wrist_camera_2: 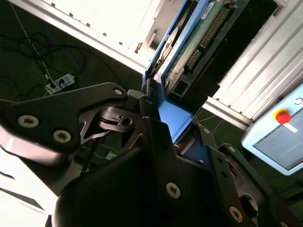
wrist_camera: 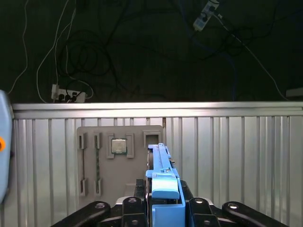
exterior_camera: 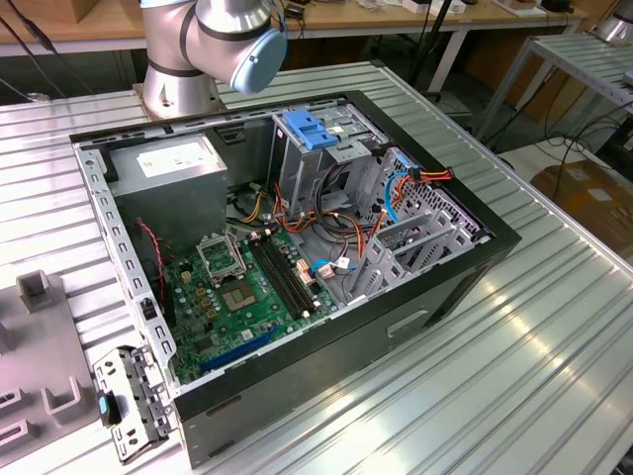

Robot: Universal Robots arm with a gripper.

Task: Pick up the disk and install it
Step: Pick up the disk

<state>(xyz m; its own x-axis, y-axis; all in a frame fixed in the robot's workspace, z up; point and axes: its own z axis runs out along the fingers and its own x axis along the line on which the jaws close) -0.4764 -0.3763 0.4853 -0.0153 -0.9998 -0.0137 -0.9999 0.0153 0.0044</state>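
My gripper (wrist_camera: 163, 210) is shut on the disk (wrist_camera: 162, 179), which I see edge-on in the first wrist view as a bright blue carrier with a blue end tab, standing upright between the black fingers (wrist_camera: 97, 208). In the second wrist view, the gripper (wrist_camera_2: 165, 127) clamps the blue tab end, and the disk (wrist_camera_2: 189, 47) shows its green circuit board side. The disk hangs in the air above the ribbed metal table (wrist_camera: 236, 156), over a grey fixture plate (wrist_camera: 120, 161).
The open computer case (exterior_camera: 465, 277) lies on the table with its motherboard (exterior_camera: 237, 287), drive cage (exterior_camera: 326, 148) topped by a light-blue ribbed plate (exterior_camera: 309, 129), and loose cables. The arm's base (exterior_camera: 178, 79) stands behind the case. A processor chip (wrist_camera: 119, 146) sits on the grey fixture plate.
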